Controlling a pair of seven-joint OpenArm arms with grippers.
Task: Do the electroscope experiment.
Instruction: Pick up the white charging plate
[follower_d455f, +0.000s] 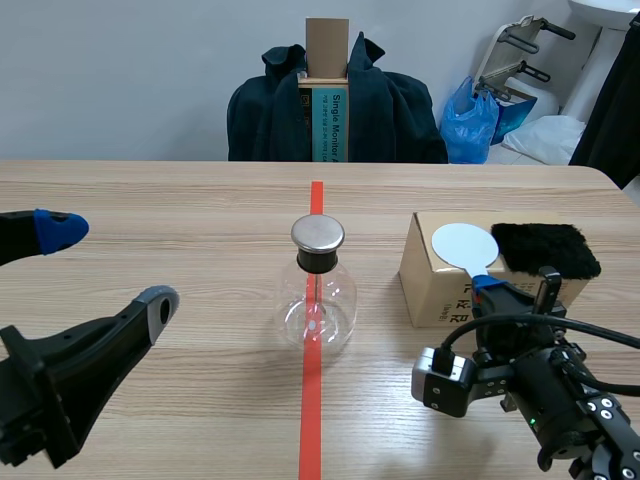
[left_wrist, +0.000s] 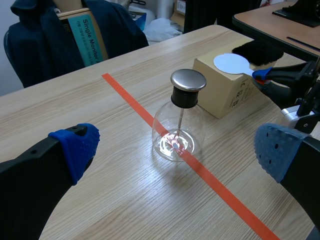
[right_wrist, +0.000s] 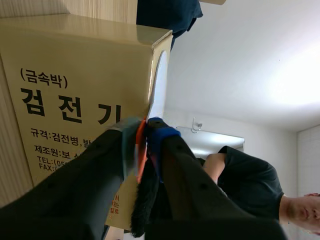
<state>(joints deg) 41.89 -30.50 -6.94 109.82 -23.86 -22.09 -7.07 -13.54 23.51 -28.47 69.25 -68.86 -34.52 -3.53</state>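
On the worktop (follower_d455f: 150, 200), the flask (follower_d455f: 317, 300) with its metal cap stands upright on the tape line (follower_d455f: 312, 420), between the arms. To its right, the right pincer (follower_d455f: 487, 285) is pinching the handle of a white disc (follower_d455f: 463, 243) over the box (follower_d455f: 435, 295), beside the fur (follower_d455f: 545, 250). The left pincer (follower_d455f: 110, 268) is spread wide, well apart from the flask.
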